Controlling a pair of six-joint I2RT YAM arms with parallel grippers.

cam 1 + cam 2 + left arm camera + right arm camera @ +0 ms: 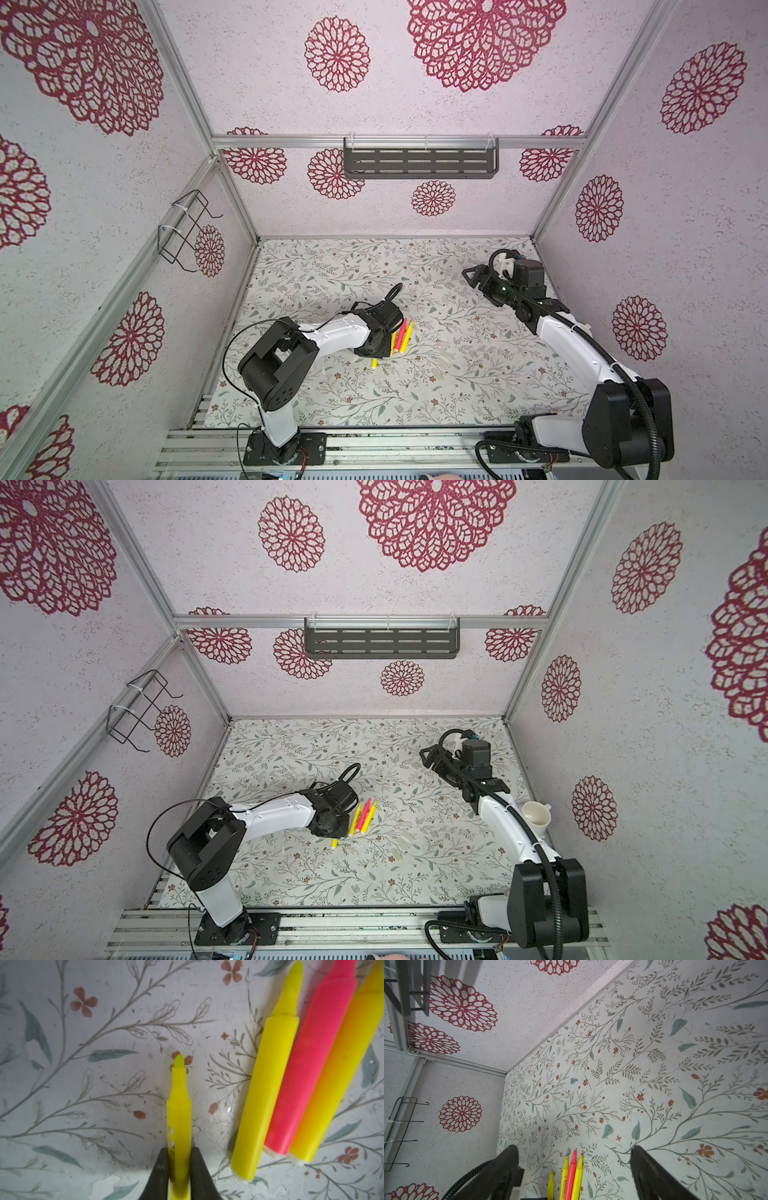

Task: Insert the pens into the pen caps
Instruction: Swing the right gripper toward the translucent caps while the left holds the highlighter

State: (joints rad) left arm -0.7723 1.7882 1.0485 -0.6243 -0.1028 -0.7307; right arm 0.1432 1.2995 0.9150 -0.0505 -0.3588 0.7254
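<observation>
1 yellow pen [179, 1115] is pinched by the left gripper [179, 1150] beside 3 loose pens [307, 1068]; the right gripper [574, 1147] is spread.

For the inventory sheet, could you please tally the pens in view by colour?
Yellow pens: 3, one of them gripped by the left gripper
Pink pen: 1
Total: 4
</observation>
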